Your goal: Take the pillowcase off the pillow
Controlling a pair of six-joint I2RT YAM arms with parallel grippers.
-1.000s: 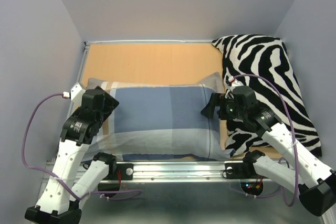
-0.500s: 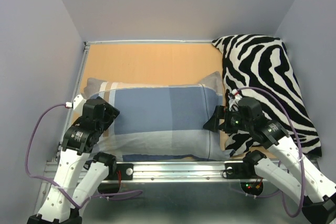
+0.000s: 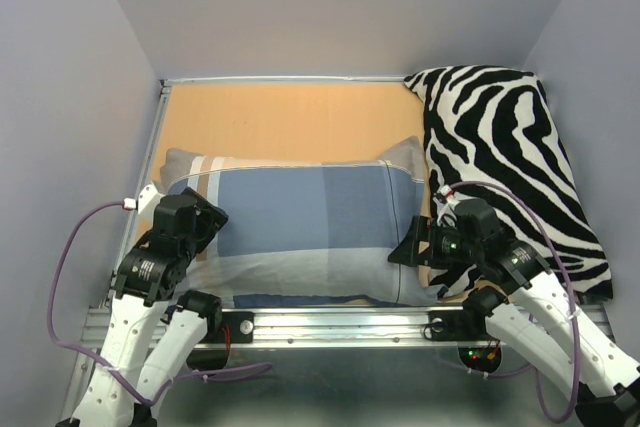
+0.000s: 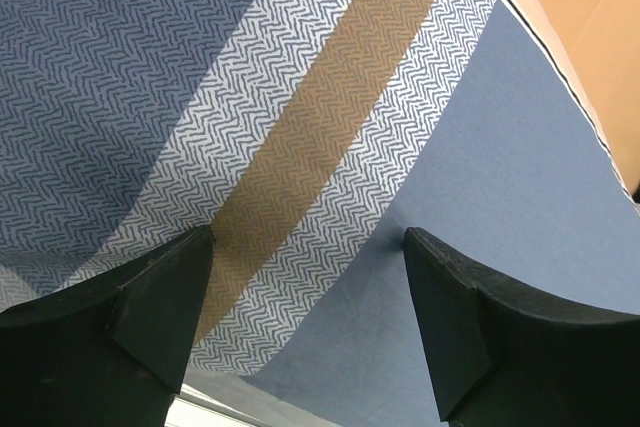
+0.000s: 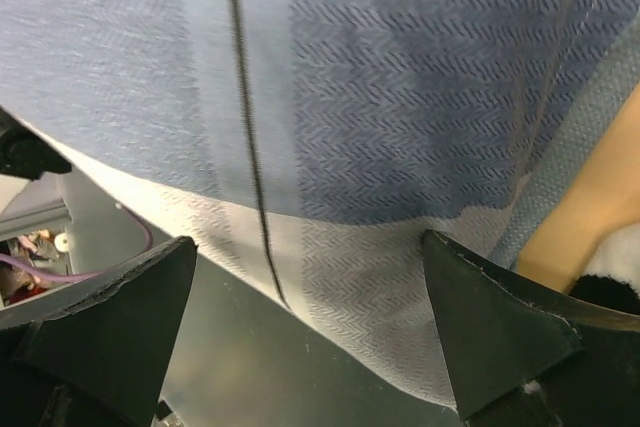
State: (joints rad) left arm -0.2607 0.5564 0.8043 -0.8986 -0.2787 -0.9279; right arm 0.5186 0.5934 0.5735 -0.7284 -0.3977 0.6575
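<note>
The pillowcase (image 3: 305,227), blue-grey with darker and lighter blocks, lies across the near half of the table, plump with the pillow inside; the white pillow itself is hidden. My left gripper (image 3: 203,230) is open at its left end, the tan stripe and slate-blue fabric (image 4: 320,197) between the fingers. My right gripper (image 3: 404,249) is open at the near right corner, pale herringbone fabric (image 5: 350,277) between its fingers. Neither grips the cloth.
A black-and-white zebra-striped cushion (image 3: 505,162) lies along the right side, close behind my right arm. The wooden table top (image 3: 290,117) shows behind the pillowcase. A metal rail (image 3: 330,322) runs along the near edge. Grey walls close in on three sides.
Both grippers have moved toward the near edge along the ends of the pillowcase, the right one also lower on the corner. The pillowcase has barely shifted.
</note>
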